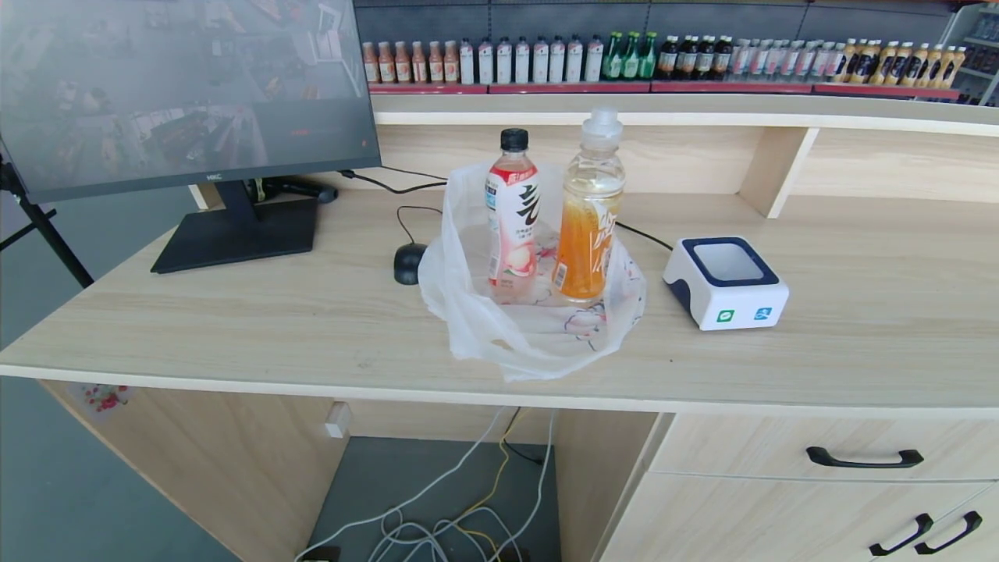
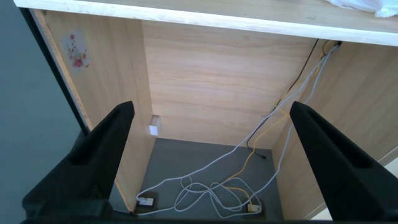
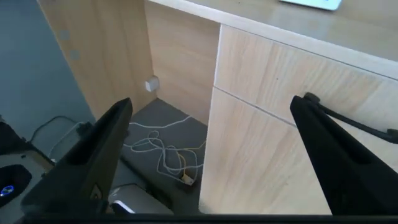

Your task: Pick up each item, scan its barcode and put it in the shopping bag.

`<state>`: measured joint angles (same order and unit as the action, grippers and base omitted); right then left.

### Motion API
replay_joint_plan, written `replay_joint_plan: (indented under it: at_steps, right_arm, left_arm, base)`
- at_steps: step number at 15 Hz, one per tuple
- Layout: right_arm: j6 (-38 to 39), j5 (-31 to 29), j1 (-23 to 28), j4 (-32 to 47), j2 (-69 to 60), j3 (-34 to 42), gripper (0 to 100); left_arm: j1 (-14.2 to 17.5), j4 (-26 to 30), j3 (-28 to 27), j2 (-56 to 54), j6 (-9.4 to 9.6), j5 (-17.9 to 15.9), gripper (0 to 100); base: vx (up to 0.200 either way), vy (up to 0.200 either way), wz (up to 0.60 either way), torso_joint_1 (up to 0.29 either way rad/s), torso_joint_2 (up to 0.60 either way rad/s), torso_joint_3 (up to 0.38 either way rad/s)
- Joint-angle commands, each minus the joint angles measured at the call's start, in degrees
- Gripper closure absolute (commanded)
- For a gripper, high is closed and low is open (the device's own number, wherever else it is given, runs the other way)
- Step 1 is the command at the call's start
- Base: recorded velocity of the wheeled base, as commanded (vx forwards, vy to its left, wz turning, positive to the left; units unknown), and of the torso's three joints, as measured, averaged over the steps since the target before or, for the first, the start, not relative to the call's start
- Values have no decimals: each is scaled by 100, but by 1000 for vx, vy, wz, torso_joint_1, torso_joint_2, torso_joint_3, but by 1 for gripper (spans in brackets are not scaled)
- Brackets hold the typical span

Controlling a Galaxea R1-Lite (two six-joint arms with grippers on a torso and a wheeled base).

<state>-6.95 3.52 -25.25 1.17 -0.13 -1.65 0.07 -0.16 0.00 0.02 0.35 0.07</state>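
1. Bag [image 1: 531, 332]: a thin white plastic bag sits on the table [image 1: 234, 328], mouth open upward. Its walls have slumped low around the contents.

2. Contents of the bag: two bottles stand upright inside it.
- Pink bottle [image 1: 511, 218], black cap, in the left half of the bag.
- Orange bottle [image 1: 589, 211], clear cap, in the right half of the bag, just beside the pink bottle. The two do not touch.

3. Scanner [image 1: 724, 282]: a white box with a dark-rimmed window facing up. It stands on the table right of the bag, near it but apart.

4. Other items, placed from the bag:
- Mouse [image 1: 409, 263]: just beside the bag's left edge.
- Monitor [image 1: 179, 94]: farther left and behind the bag.
- Cables [image 2: 211, 186]: on the floor in the open space under the table, below the bag.
- Drawer [image 3: 280, 81]: under the tabletop, below and right of the bag.

5. Left gripper [image 2: 211, 155]: the jaws are spread wide and hold nothing. It is lower than the bag, facing the open space under the table.

6. Right gripper [image 3: 211, 155]: the jaws are spread wide and hold nothing. It is lower than the bag and to its right, facing the drawer.
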Motion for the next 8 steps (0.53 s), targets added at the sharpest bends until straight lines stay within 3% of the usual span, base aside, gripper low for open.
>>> replay_joint_plan:
  at_steps: [1,4,7,8]
  right_arm:
    - [-17,-97,855,-20,207,-2,0]
    - [-123,-431,881,15,356,-11,0]
    - [-114,-581,2032,15,822,-11,0]
    - [-114,-581,2199,15,822,-11,0]
  left_arm:
    - [1,-2,0,-2,0,1,0]
    - [1,-2,0,-2,0,1,0]
    - [1,-2,0,-2,0,1,0]
    - [1,-2,0,-2,0,1,0]
  base:
    - [0,0,0,0,0,0]
    - [0,0,0,0,0,0]
    - [0,0,0,0,0,0]
    - [0,0,0,0,0,0]
